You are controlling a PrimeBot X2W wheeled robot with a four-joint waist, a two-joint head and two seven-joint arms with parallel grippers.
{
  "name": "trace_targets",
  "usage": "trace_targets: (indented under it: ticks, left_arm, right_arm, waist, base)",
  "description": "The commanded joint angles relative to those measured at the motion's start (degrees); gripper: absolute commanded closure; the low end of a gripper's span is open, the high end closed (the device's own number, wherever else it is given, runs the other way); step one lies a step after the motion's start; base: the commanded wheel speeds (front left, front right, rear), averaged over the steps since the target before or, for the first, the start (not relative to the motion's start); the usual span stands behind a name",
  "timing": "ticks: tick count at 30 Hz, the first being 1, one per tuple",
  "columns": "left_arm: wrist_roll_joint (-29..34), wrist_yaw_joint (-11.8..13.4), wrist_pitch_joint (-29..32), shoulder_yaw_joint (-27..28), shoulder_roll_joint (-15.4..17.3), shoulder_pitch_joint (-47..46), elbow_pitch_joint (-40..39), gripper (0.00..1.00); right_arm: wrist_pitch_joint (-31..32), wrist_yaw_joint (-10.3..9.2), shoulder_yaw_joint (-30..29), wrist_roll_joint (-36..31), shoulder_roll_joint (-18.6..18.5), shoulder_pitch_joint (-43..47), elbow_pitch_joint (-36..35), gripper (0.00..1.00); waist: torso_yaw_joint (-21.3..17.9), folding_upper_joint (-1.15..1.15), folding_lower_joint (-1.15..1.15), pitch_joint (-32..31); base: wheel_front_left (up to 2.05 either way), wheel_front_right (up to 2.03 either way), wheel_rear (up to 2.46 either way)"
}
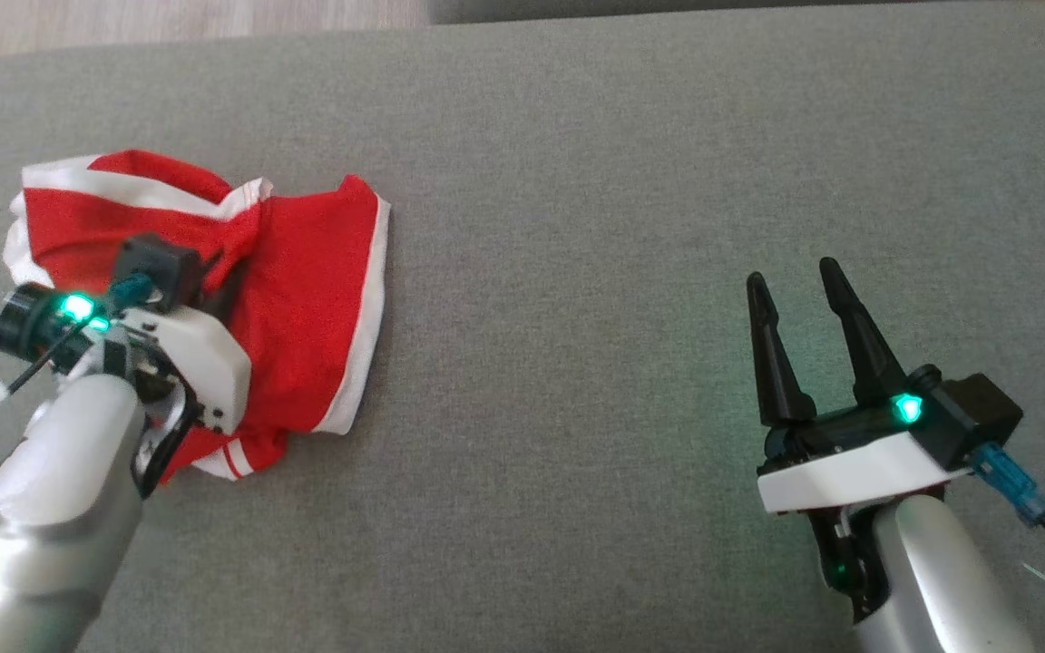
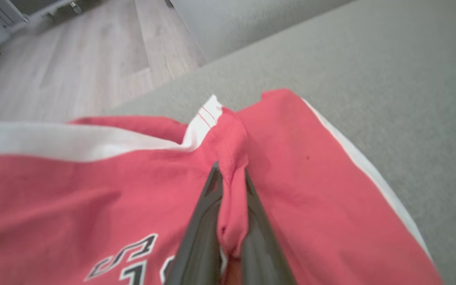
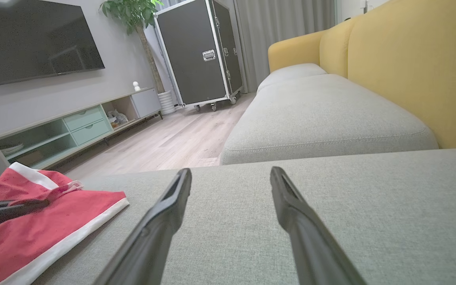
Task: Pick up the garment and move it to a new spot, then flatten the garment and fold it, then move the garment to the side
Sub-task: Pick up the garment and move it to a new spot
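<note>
L gripper (image 2: 231,174) clamps a fold of the crumpled red garment (image 1: 305,308); R gripper (image 1: 793,288) gapes empty, well right of it. Move, flatten, fold all pending.

Garment (image 1: 305,299), red with white trim: edge nearest the robot hidden under the left arm's wrist housing (image 1: 209,367); in the right wrist view, cut by the left and bottom edges.
Print (image 2: 129,257) on the garment: black-and-white characters cut by the bottom edge, unreadable.
Left gripper (image 2: 230,174): fingertips buried in a pinched fold of the garment.
Floor (image 2: 73,71) beyond the garment: blurred.
Small white object (image 3: 136,85), far beyond the garment: too small to identify.
</note>
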Motion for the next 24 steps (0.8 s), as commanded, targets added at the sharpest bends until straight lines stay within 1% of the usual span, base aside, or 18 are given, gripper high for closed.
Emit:
trace_targets:
  ticks: [1, 5, 8, 10, 13, 18, 24]
  left_arm:
    - [0.7, 1.5, -2.8, 3.4, 2.9, -3.9, -1.7, 1.0]
    - [1.0, 4.8, -11.9, 6.1, 2.4, -4.5, -4.1, 1.0]
    - [1.3, 6.4, -17.9, 7.5, 2.5, -4.5, -7.2, 1.0]
    - [1.6, 7.0, -20.0, 8.1, 2.6, -4.1, -9.9, 1.0]
    - [1.9, 7.7, -21.5, 8.7, 3.1, -2.9, -14.6, 1.0]
    - [2.8, 8.3, -22.1, 8.4, 4.2, -0.6, -22.5, 1.0]
    - [4.4, 8.8, -21.4, 6.4, 4.3, 0.3, -30.8, 1.0]
  right_arm:
    - [-0.6, -0.04, 1.3, 0.2, -0.2, -1.5, -1.4, 0.0]
    - [-0.6, -0.04, 1.4, 0.1, -0.2, -0.9, -0.9, 0.0]
    - [-0.6, -0.04, 1.2, 0.3, -0.2, -0.2, -0.6, 0.0]
    - [-0.6, -0.04, 1.1, 0.5, -0.2, 0.4, -0.4, 0.0]
    - [-0.6, -0.04, 1.6, 0.6, -0.2, 1.1, 0.0, 0.0]
    - [-0.6, -0.04, 2.4, 1.3, -0.2, 1.4, 0.3, 0.0]
    - [-0.6, -0.04, 2.5, 1.8, -0.2, 0.8, -0.3, 0.0]
  waist:
    - [0.1, 0.0, 0.0, -0.8]
    - [0.2, 0.0, 0.0, -2.7]
    - [0.5, 0.0, 0.0, -4.3]
    - [0.8, 0.0, 0.0, -5.4]
    - [0.8, 0.0, 0.0, -6.7]
    - [0.1, 0.0, 0.0, -8.2]
    - [-2.7, 0.0, 0.0, -8.5]
  base:
    - [0.0, 0.0, 0.0]
    - [0.0, 0.0, 0.0]
    - [0.0, 0.0, 0.0]
    - [0.0, 0.0, 0.0]
    - [0.0, 0.0, 0.0]
    - [0.0, 0.0, 0.0]
    - [0.0, 0.0, 0.0]
